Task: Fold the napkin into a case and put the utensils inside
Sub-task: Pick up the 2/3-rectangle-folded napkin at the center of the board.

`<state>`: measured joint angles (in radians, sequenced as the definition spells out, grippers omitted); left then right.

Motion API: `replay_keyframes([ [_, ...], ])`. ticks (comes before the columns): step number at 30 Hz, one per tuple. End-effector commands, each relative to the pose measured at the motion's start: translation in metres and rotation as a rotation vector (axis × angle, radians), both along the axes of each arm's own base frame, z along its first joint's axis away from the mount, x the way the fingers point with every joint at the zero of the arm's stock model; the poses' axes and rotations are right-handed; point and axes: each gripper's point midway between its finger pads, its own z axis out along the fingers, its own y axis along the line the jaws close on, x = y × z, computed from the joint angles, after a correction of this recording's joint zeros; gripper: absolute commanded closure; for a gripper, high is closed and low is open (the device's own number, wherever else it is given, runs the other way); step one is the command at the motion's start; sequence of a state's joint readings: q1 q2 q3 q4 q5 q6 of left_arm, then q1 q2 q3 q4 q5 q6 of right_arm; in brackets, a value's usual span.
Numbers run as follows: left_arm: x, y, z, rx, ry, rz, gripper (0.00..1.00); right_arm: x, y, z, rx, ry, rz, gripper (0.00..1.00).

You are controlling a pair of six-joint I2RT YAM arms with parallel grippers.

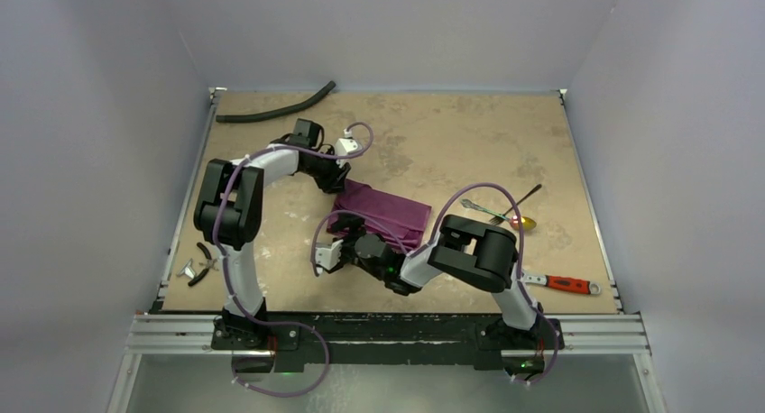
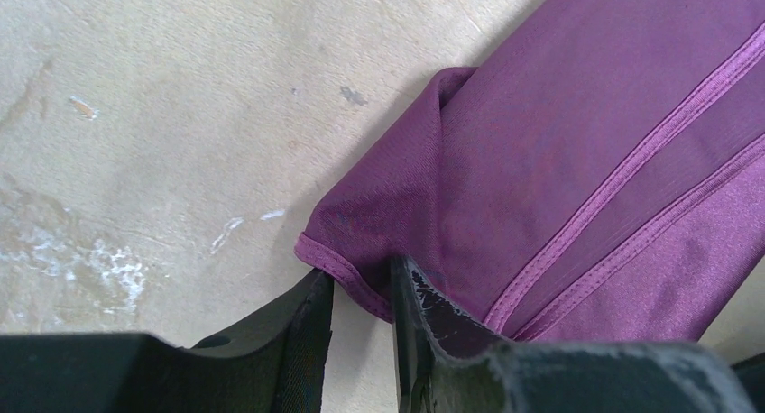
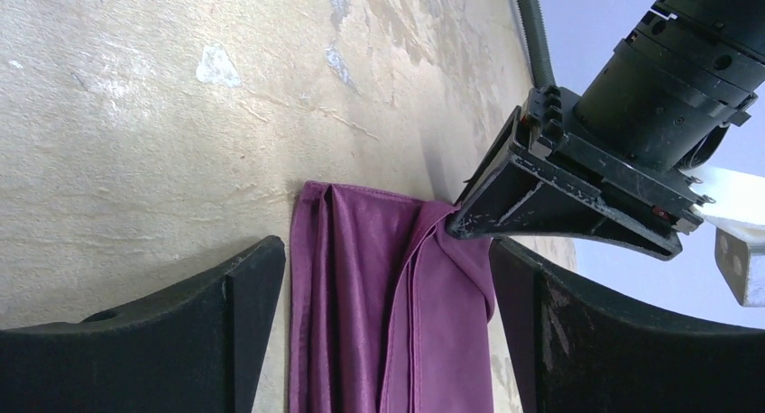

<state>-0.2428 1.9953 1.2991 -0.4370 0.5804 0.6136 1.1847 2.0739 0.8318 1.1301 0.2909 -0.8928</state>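
You're in the folding step: the napkin [image 1: 386,211] lies mid-table [image 1: 433,133] as a partly folded, rumpled strip, not yet flat and pouch-shaped. The fork [image 1: 481,208] and spoon [image 1: 521,216] wait to its right, well apart from it. Your left gripper [image 2: 361,282] reaches out to the far-left corner, tilted down, jaws narrow on either side of the hemmed corner. I cannot tell whether the cloth is truly pinched (a sliver of gap shows beside the hem). Your right gripper [image 3: 388,251] sits low at the near-left end, elbow folded back. Its jaws are wide and straddle the cloth's layered edge, holding nothing. Next, I'd judge, you need a firm pinch from the 2 arms on that end before carrying it across, keeping the hems aligned so the layers don't slide.
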Motion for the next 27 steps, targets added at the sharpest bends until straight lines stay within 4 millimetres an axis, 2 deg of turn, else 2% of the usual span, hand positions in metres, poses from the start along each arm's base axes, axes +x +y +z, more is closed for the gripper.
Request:
replay_keyframes([
  [1, -0.067, 0.017, -0.044, 0.084, 0.266, 0.015, 0.72, -0.007, -0.001, -0.025, -0.059, 0.071, 0.030, 0.12],
  [5, -0.071, 0.019, -0.045, 0.101, 0.270, 0.008, 0.73, 0.004, -0.011, -0.030, -0.075, 0.068, -0.013, 0.14],
  [11, -0.076, 0.024, -0.044, 0.124, 0.258, -0.001, 0.74, 0.027, -0.025, -0.025, -0.097, 0.011, -0.075, 0.18],
  [17, -0.081, 0.027, -0.047, 0.132, 0.264, -0.008, 0.74, 0.041, -0.032, -0.015, -0.081, -0.039, -0.127, 0.31],
  [20, -0.082, 0.027, -0.049, 0.135, 0.264, -0.009, 0.75, 0.044, -0.035, 0.002, -0.012, -0.065, -0.168, 0.39],
  [23, -0.082, 0.027, -0.050, 0.134, 0.263, -0.008, 0.75, 0.038, -0.030, 0.018, 0.055, -0.066, -0.157, 0.45],
  [27, -0.083, 0.027, -0.052, 0.136, 0.266, -0.011, 0.75, 0.029, -0.019, 0.048, 0.192, -0.034, -0.134, 0.46],
])
